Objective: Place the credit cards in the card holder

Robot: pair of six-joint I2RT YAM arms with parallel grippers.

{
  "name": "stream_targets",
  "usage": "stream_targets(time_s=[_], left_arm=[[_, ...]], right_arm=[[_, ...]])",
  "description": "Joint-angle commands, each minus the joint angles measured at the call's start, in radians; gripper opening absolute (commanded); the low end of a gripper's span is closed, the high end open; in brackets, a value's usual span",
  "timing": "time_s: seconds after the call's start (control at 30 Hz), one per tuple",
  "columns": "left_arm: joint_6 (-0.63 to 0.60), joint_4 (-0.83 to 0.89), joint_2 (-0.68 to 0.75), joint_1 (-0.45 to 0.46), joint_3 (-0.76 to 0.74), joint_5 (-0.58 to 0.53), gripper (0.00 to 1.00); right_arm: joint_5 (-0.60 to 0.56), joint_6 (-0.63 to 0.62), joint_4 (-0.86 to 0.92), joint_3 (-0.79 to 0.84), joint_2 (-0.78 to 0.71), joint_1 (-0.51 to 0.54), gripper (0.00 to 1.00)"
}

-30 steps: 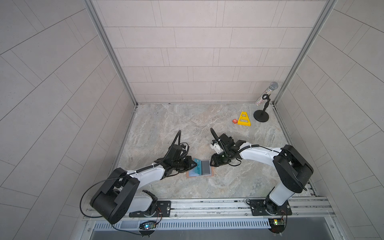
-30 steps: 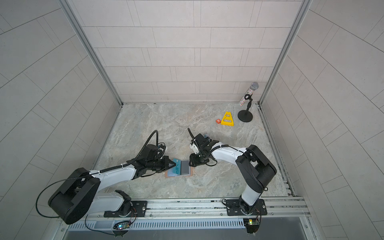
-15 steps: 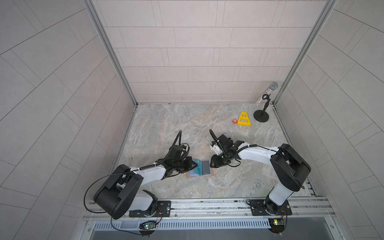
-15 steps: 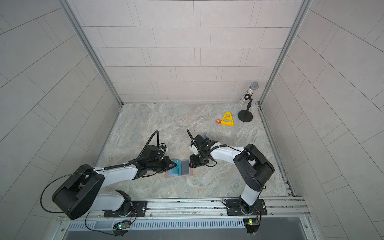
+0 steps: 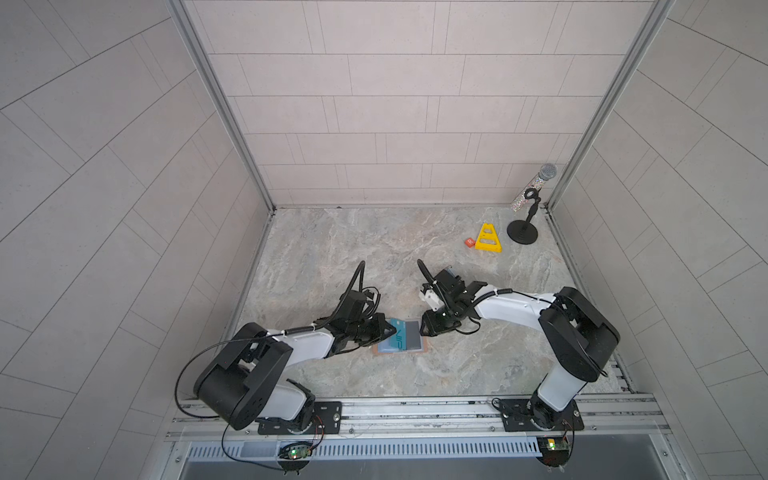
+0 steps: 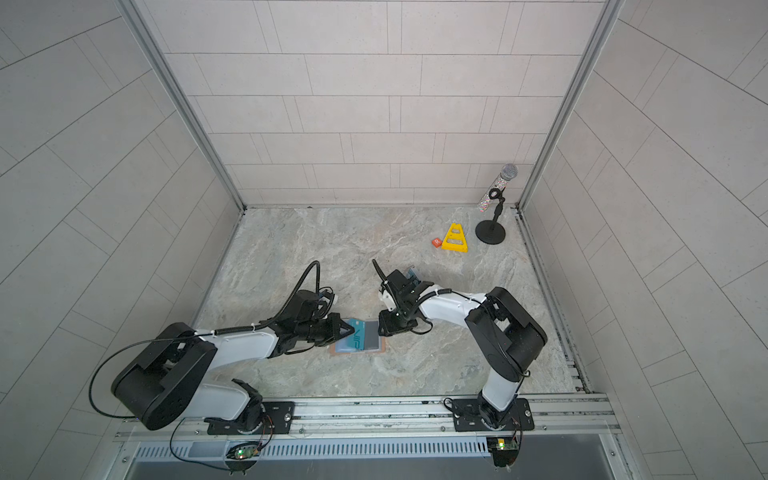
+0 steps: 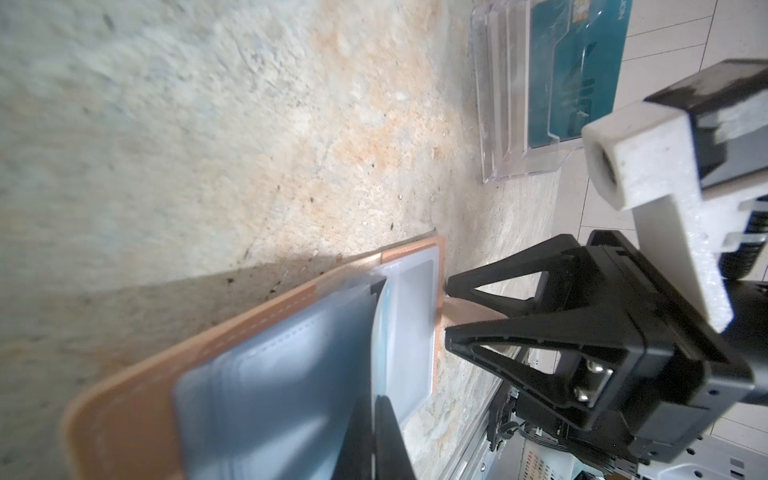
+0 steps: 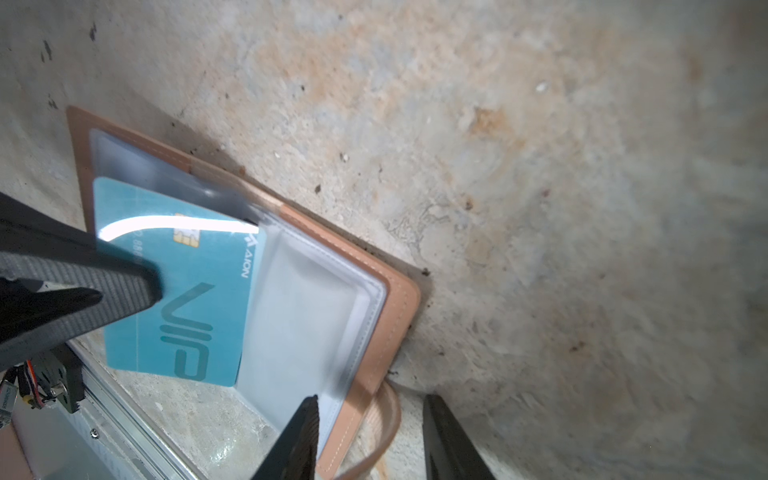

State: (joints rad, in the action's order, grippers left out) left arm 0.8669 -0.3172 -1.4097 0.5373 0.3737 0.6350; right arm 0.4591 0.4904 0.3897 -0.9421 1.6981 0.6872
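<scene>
Tabletop [image 5: 374, 249] in both top views: open card holder [image 5: 419, 352] front-centre; L gripper [image 5: 388, 332] pinches teal VIP card [image 5: 397, 340] over it, R gripper [image 6: 380, 329] at its right edge. L wrist: R gripper [image 7: 446, 309] jaws part-spread, straddling snap tab [image 7: 459, 312]. R wrist: L fingers [image 8: 104, 291] clamp card, its edge at clear sleeves [image 8: 307, 316]; inserted or not, can't tell.

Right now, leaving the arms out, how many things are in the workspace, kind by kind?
Credit cards seen: 2 (teal VIP card in the left gripper, teal card in the stand)
Card holder: 1
Clear card stand: 1
Yellow triangle: 1
Orange block: 1
Microphone on stand: 1
Total: 7
</scene>
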Motion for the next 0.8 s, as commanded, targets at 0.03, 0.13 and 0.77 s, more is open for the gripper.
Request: stream_targets(time_s=[0.03, 0.13, 0.77], left_arm=[[-0.014, 0.037, -0.020, 0.012, -0.015, -0.018, 0.00], [-0.016, 0.048, -0.014, 0.013, -0.019, -0.027, 0.00], [0.020, 0.037, 0.013, 0.043, -0.064, -0.133, 0.00]], right_arm=[[-0.020, -0.004, 0.017, -0.014, 0.022, 0.009, 0.43], [-0.023, -0.004, 0.017, -0.016, 0.025, 0.009, 0.43], [-0.023, -0.003, 0.026, -0.030, 0.035, 0.020, 0.43]])
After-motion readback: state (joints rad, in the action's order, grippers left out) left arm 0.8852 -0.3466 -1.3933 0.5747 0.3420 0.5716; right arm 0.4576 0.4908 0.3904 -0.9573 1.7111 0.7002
